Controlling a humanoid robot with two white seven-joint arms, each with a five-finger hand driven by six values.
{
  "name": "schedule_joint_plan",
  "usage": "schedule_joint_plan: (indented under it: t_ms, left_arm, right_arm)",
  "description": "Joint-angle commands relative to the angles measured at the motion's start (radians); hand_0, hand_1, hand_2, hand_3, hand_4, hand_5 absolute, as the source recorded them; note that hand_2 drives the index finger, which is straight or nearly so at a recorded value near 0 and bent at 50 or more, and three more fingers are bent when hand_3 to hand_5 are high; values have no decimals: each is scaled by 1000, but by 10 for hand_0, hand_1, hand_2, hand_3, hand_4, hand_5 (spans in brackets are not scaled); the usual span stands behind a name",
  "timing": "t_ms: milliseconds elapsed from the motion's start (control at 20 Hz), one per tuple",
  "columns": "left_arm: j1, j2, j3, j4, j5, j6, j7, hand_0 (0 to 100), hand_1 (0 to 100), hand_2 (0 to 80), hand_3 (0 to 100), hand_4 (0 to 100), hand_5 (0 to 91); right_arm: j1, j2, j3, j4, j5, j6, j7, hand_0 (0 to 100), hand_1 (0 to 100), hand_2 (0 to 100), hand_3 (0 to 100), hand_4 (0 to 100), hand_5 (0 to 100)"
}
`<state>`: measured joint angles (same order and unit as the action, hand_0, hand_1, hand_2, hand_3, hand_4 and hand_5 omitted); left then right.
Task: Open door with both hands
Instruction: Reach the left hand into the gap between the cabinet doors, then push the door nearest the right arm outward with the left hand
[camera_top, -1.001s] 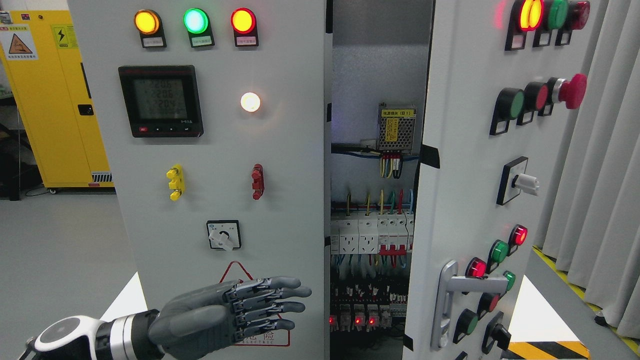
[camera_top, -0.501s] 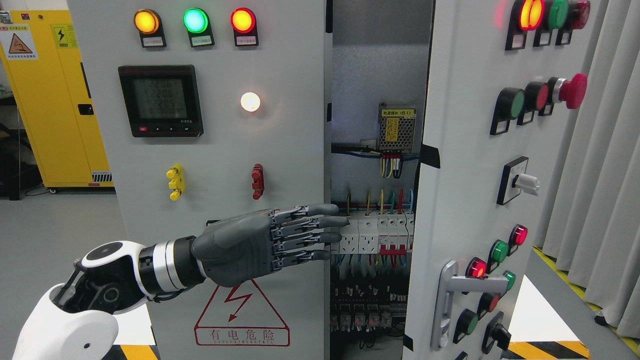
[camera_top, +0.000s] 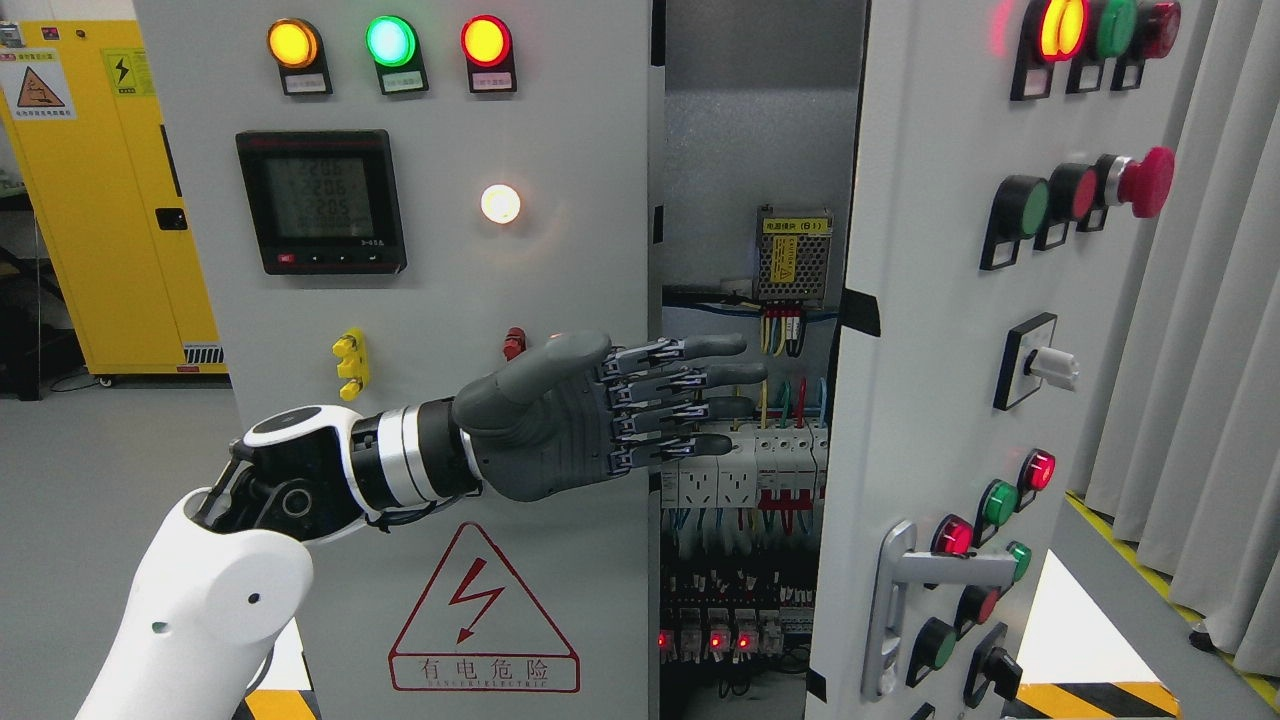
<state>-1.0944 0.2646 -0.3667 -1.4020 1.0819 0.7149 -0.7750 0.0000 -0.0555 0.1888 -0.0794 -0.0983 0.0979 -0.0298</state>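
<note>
Left door (camera_top: 420, 330): pale grey panel, filling the left and middle of the head view, its right edge bordering the dark gap into the cabinet. Fitted at top with an amber lamp (camera_top: 292, 43), a green lamp (camera_top: 390, 41) and a red lamp (camera_top: 485, 41), all lit. Below them a black digital meter (camera_top: 321, 201) and a glowing white lamp (camera_top: 500, 203); lower down a yellow terminal (camera_top: 350, 364) and a triangular shock-warning sticker (camera_top: 484, 612).

Right door (camera_top: 950, 400): swung partly open at the right, seen at an angle, studded with red and green push buttons, a red mushroom button (camera_top: 1145, 181), and a silver lever handle (camera_top: 905, 590) near the bottom.

Between the doors, exposed interior: a mesh-cased power supply (camera_top: 794, 257), a row of white breakers (camera_top: 745, 470), coloured wiring.

Left hand (camera_top: 600, 415): grey, fingers (camera_top: 700, 378) stretched out flat and close together, holding nothing, reaching from the lower left across the left door's right edge, fingertips in front of the open gap. Contact with the door edge: cannot tell.
</note>
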Motion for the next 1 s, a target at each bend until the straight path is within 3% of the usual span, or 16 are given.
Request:
schedule_joint_plan:
  t_ms: [0, 401, 951]
  left_arm:
    - [-68, -153, -52, 135, 0, 2, 0, 120, 556, 0, 0, 0, 0]
    - [-104, -248, -69, 158, -14, 2, 0, 120, 556, 0, 0, 0, 0]
    - [-114, -286, -78, 158, -17, 3, -4, 120, 556, 0, 0, 0, 0]
  right_arm:
    - [-11, -1, 0, 0, 0, 0, 1, 0, 500, 40, 0, 0, 0]
    - [-11, -1, 0, 0, 0, 0, 1, 0, 500, 40, 0, 0, 0]
    - [-11, -4, 0, 0, 0, 0, 1, 0, 500, 40, 0, 0, 0]
